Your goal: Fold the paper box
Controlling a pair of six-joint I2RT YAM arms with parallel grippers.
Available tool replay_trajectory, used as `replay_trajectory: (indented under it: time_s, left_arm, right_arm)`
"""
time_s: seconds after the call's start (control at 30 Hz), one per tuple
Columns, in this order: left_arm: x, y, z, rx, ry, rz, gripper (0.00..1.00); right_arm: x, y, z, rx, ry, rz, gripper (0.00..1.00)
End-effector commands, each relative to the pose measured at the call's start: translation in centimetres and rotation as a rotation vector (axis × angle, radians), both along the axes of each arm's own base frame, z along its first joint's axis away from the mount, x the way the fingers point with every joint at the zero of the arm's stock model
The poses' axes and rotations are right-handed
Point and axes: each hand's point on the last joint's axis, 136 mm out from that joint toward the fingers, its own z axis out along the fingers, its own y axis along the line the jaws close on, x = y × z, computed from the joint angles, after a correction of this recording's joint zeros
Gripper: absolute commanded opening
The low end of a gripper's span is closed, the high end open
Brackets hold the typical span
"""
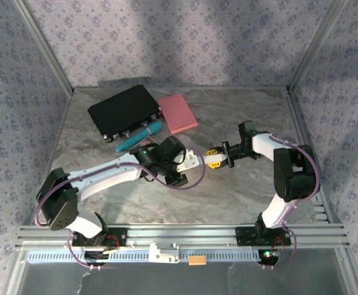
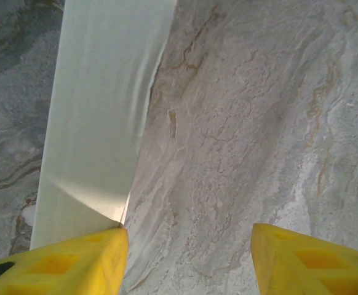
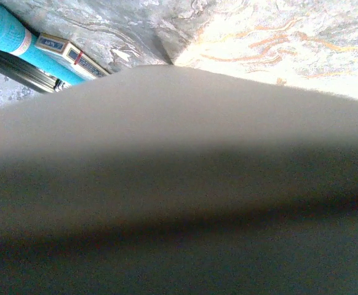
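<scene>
The paper box [image 1: 194,158] is a small white piece at the table's middle, between the two arms. In the left wrist view one white panel of the paper box [image 2: 99,110] stands along the left side and touches the tip of my left yellow finger [image 2: 74,264]. My left gripper [image 2: 190,261] is open, with bare table between its fingers. My right gripper [image 1: 214,157] has its yellow fingers at the box's right end. In the right wrist view the paper box [image 3: 179,184] is a grey blur up against the camera and hides the fingers.
A black case [image 1: 125,112], a pink pad [image 1: 178,112] and a teal tube [image 1: 139,136] lie at the back left. The teal tube [image 3: 7,34] appears at the top left of the right wrist view. Patterned walls enclose the marbled table [image 1: 240,196].
</scene>
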Motion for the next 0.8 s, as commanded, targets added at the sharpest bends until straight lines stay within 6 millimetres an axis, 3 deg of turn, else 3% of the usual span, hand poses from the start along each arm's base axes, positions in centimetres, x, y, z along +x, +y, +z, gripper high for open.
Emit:
replay_trajectory:
  time_s: [0.0,0.17,0.3,0.43,0.5,0.63,0.77]
  left_arm:
    - [4.3,0.9,-0.4,0.041,-0.106,0.091,0.58]
    - [5.3,0.8,0.6,0.023,-0.134,0.106,0.57]
    - [4.5,1.2,3.7,-0.028,-0.148,0.115,0.57]
    - [3.5,3.1,5.9,-0.092,-0.176,0.145,0.61]
    - [2.9,3.6,5.7,-0.091,-0.170,0.128,0.65]
    - [1.7,3.5,3.5,-0.042,-0.111,0.046,0.66]
    - [0.0,1.5,4.5,-0.130,-0.022,-0.032,0.69]
  right_arm:
    - [-3.6,-0.3,-1.8,-0.030,0.202,0.024,0.35]
    - [-3.5,-1.3,-2.1,-0.043,0.204,0.025,0.35]
    - [-2.9,-2.1,-2.0,-0.041,0.199,0.004,0.35]
    - [-2.3,-2.4,-1.6,-0.035,0.189,-0.004,0.35]
    - [-2.4,-2.3,-1.5,-0.036,0.189,0.004,0.34]
    - [-2.7,-2.0,-1.5,-0.038,0.189,0.018,0.34]
    - [-2.5,-1.9,-1.9,-0.043,0.196,0.001,0.34]
